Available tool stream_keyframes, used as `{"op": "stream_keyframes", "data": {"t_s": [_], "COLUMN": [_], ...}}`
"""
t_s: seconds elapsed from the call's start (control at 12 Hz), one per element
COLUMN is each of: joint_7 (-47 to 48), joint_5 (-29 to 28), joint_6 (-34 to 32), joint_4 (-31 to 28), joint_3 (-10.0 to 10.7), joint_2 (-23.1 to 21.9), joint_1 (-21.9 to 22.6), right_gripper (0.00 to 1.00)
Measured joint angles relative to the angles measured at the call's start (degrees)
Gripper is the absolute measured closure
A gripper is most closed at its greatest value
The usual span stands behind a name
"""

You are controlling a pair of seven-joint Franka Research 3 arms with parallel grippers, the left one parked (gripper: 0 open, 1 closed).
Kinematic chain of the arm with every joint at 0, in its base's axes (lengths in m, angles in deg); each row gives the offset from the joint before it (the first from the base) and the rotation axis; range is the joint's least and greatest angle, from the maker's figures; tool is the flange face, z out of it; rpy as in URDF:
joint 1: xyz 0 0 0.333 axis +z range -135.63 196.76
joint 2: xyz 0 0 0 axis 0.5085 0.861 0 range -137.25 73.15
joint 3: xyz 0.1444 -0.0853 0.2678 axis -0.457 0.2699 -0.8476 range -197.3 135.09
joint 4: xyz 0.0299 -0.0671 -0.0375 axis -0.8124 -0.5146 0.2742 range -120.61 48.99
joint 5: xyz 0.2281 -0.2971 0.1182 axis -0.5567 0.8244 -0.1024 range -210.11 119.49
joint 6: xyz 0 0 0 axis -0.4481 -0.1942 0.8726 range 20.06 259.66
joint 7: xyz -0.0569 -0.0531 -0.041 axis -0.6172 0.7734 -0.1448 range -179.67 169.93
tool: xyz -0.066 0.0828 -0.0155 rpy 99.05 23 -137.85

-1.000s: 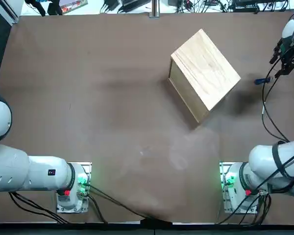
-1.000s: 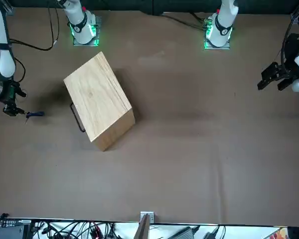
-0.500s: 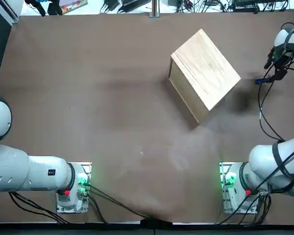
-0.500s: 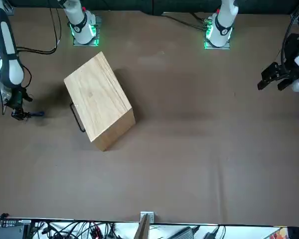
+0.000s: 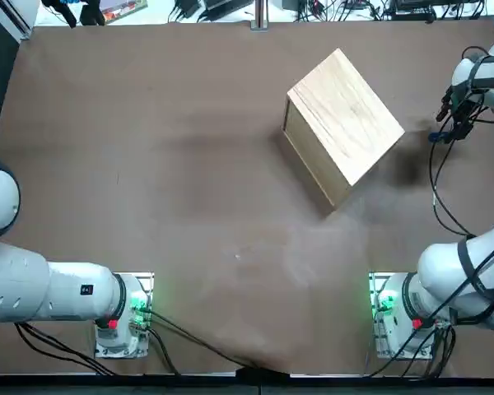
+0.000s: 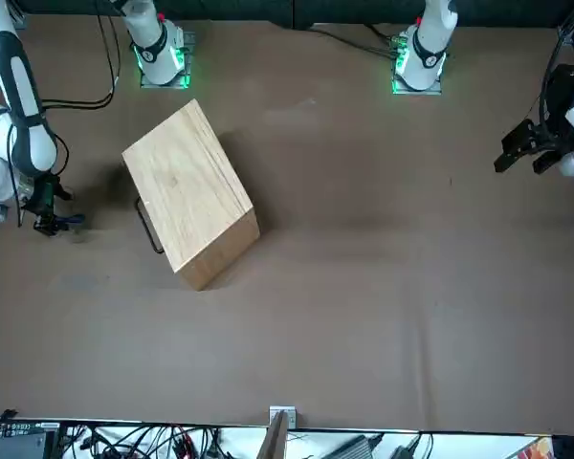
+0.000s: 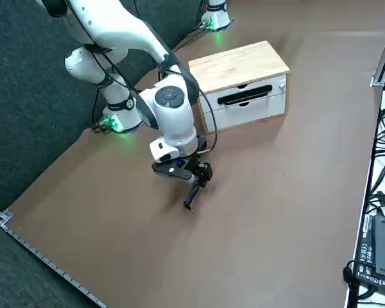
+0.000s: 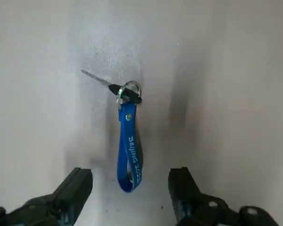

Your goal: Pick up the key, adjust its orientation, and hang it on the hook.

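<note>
"Near the far right corner of the tabletop (image 5: 189, 206), where was the key (image 8: 118, 89)?"

"It lay flat on that brown surface, close to the right tool (image 8: 132, 174). The overhead view showed them both to the right of the wooden box (image 5: 346, 123), apart from it."

"And the tool itself, was it holding anything?"

"No, its two fingers were spread wide, with neither touching the key or its strap."

"What did the key look like?"

"It had a thin metal blade and a black head, joined by a metal ring (image 8: 134, 86) to a looped blue strap (image 8: 133, 153) with pale lettering that began 'BEIJING'. The blade pointed off at an angle to the strap."

"How did the box sit?"

"Turned askew to the tabletop's edges, its pale wooden top facing up. A black handle (image 7: 245, 95) showed on its white front (image 7: 244, 113)."
</note>
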Motion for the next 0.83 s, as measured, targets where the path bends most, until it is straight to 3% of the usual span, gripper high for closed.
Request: {"op": "stream_keyframes", "data": {"t_s": [0.42,0.83], "joint_7": [0.0,0.0], "joint_5": [0.0,0.0], "joint_6": [2.7,5.4], "joint_4": [0.0,-1.3], "joint_3": [-0.3,-0.4], "joint_2": [3.2,3.5], "joint_1": [0.0,0.0], "right_gripper": [0.01,0.01]}}
